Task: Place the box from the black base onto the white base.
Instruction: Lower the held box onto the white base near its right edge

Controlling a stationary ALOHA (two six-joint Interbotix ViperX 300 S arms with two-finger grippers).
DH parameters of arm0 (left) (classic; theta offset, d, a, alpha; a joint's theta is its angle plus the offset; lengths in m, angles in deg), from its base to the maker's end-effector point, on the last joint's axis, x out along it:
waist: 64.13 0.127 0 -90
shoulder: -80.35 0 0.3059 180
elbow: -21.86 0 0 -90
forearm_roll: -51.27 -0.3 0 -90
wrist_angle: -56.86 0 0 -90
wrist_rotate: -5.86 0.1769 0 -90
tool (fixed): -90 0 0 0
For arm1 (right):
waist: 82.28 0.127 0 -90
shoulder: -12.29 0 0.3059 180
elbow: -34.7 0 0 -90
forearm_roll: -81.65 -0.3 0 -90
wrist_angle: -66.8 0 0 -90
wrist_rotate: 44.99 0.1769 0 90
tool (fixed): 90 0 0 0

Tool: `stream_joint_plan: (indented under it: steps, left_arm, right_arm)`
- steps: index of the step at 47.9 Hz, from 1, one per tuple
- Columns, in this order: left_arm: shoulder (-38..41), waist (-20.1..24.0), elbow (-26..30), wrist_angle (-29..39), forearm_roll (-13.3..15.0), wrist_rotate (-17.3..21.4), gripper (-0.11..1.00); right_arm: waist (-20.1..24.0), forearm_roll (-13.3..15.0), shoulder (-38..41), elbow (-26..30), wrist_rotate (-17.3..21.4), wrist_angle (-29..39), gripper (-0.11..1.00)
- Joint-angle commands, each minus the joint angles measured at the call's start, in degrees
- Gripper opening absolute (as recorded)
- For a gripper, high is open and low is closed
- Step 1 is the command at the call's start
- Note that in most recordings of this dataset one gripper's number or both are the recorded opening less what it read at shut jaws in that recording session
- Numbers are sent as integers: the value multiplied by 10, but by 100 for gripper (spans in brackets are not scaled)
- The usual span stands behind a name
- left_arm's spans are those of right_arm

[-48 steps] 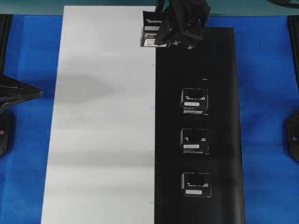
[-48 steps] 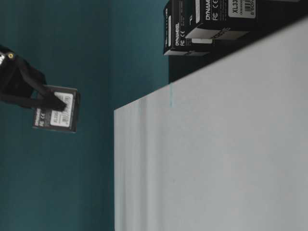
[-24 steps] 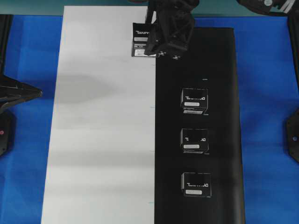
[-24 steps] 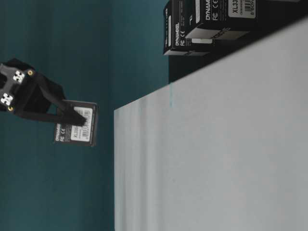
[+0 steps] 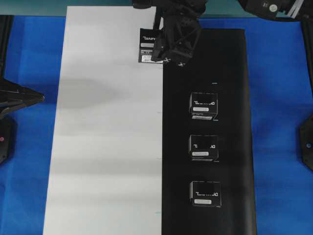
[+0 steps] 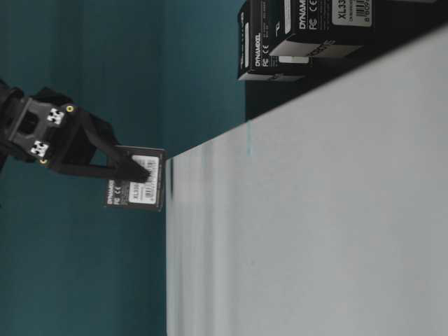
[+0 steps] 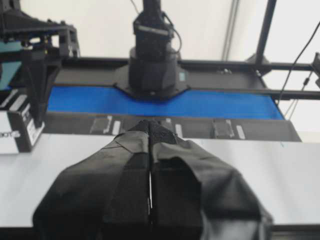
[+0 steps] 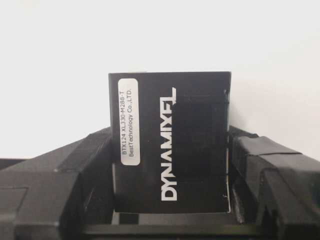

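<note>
My right gripper (image 5: 157, 46) is shut on the box (image 5: 148, 45), a small black carton with white lettering and a label strip. It fills the right wrist view, where the box (image 8: 170, 145) sits between both fingers (image 8: 260, 165). The carton hangs over the far end of the white base (image 5: 107, 137), just left of the black base (image 5: 230, 73). From table level the box (image 6: 136, 187) is still clear above the white panel's (image 6: 315, 210) surface. My left gripper (image 7: 150, 135) is shut and empty, parked at the left over the blue cloth.
Three look-alike boxes (image 5: 203, 106) (image 5: 203, 147) (image 5: 205, 193) stand in a row down the black base. Blue cloth (image 5: 279, 98) surrounds both panels. The left arm (image 5: 24, 98) lies off the white panel's left edge.
The right gripper has carried the box leftward off the black base's edge, over the white base, and lower toward its surface. The left arm has not moved.
</note>
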Motion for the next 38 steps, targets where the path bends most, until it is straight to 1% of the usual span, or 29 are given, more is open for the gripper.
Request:
stream_joint_plan:
  steps: [1,16,34,36,38]
  left_arm:
    - [6,1,13,-3,-2,0,-6]
    - [8,1,12,-3,-2,0,-6]
    - [8,1,12,-3,-2,0,-6]
    - [9,1,12,-3,-2,0,-6]
    - [9,0,12,-3,-2,0,-6]
  right_arm:
    - [8,-2,4,0,1,-13,57]
    - [18,-1,13,0,2,-15,57]
    - [19,7,19,0,3,-15,56]
    - [19,7,19,-1,4,-14,57]
    - [20,7,19,-1,4,-15,61]
